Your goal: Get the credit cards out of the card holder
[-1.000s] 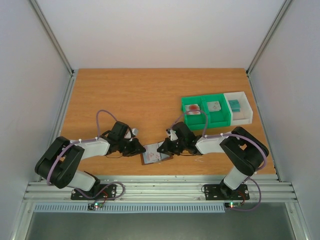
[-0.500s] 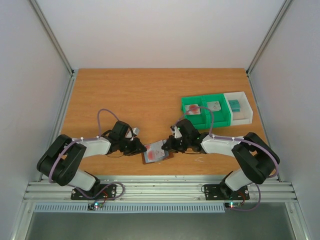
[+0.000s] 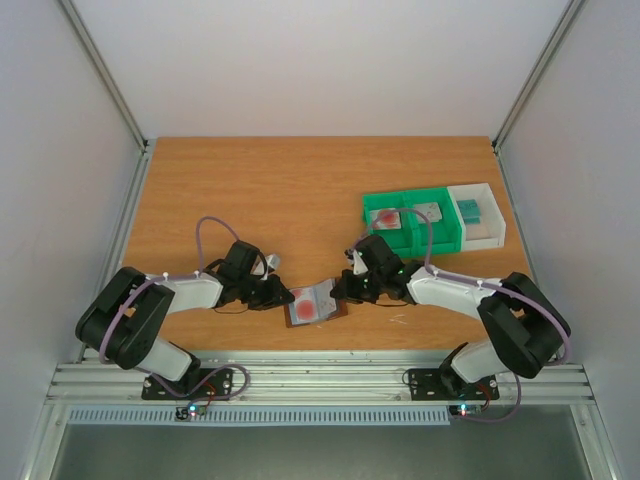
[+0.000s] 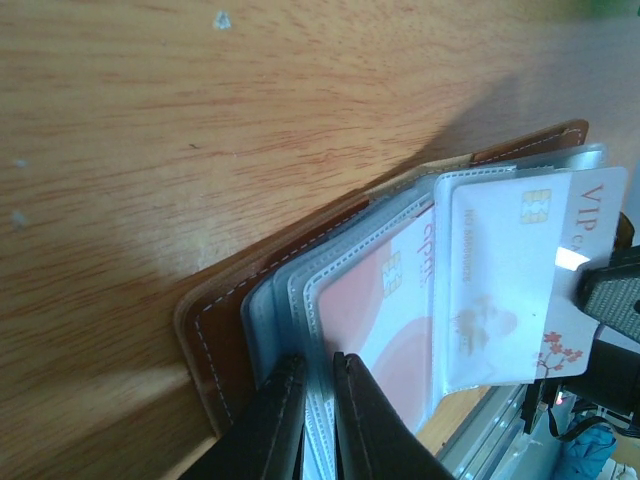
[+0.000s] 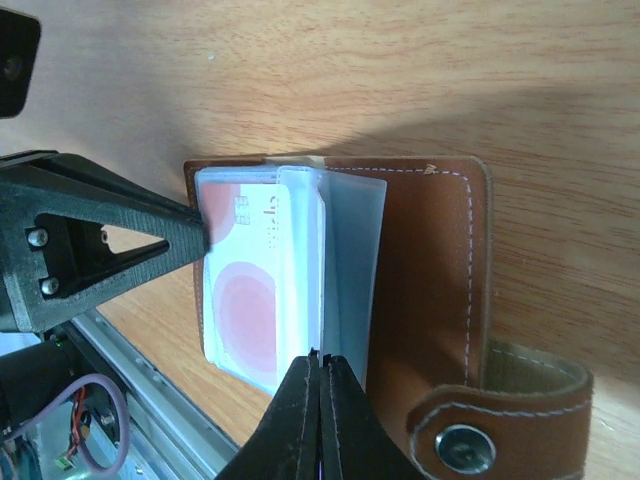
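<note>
Pale card (image 4: 590, 220) half out, long edge toward the right fingers (image 5: 296, 420)
The card holder (image 3: 315, 306) lies open on the surface (image 3: 300, 190) between both arms; left fingers (image 4: 266, 425) pinch its sleeves, right fingers pinch that card's edge.

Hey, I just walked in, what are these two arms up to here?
They're emptying an open brown card holder. The left gripper pinches its plastic sleeves; the right gripper is shut on a VIP card, partly out of its sleeve. Three cards already lie in the green bin and white bin.
</note>
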Tool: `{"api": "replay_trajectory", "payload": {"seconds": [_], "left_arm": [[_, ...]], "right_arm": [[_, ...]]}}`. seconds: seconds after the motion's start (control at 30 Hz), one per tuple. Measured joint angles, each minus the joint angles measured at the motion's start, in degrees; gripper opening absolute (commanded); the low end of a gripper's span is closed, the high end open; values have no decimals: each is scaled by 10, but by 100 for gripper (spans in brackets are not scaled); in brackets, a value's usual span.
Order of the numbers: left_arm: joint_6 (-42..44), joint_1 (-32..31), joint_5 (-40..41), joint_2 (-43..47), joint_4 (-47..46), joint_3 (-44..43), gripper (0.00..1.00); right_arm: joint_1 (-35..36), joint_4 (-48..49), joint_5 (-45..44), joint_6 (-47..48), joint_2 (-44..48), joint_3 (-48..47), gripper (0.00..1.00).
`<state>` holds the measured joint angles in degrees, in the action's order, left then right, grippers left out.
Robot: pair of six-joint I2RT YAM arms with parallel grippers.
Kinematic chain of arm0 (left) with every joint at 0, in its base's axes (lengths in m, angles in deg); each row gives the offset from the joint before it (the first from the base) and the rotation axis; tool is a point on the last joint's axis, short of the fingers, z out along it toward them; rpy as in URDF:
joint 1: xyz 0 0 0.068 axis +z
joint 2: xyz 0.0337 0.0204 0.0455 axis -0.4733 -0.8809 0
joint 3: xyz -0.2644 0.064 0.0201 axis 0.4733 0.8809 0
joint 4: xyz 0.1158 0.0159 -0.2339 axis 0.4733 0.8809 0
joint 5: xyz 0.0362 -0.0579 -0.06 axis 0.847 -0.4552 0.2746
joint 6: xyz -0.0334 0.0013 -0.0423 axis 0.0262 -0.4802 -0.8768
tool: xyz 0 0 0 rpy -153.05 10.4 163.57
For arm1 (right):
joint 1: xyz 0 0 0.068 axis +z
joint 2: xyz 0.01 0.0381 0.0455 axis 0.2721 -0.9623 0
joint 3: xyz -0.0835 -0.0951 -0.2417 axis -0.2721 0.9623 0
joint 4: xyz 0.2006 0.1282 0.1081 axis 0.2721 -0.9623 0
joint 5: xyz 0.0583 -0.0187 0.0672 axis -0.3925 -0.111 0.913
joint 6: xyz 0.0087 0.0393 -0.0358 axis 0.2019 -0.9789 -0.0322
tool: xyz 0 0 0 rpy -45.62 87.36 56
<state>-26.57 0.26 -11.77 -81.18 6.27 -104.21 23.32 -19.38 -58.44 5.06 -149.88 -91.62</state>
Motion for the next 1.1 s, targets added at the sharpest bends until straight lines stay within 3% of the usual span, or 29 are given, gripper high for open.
{"api": "replay_trajectory", "payload": {"seconds": [0.73, 0.93, 1.1], "left_arm": [[4, 0, -2, 1, -1, 0, 16], [2, 0, 2, 19, 16, -2, 29], [5, -1, 19, 90, 106, -23, 44]], "right_arm": [[-2, -101, -37, 34, 87, -36, 1], [-3, -134, -27, 61, 101, -53, 1], [-3, -168, 7, 101, 114, -87, 1]]}}
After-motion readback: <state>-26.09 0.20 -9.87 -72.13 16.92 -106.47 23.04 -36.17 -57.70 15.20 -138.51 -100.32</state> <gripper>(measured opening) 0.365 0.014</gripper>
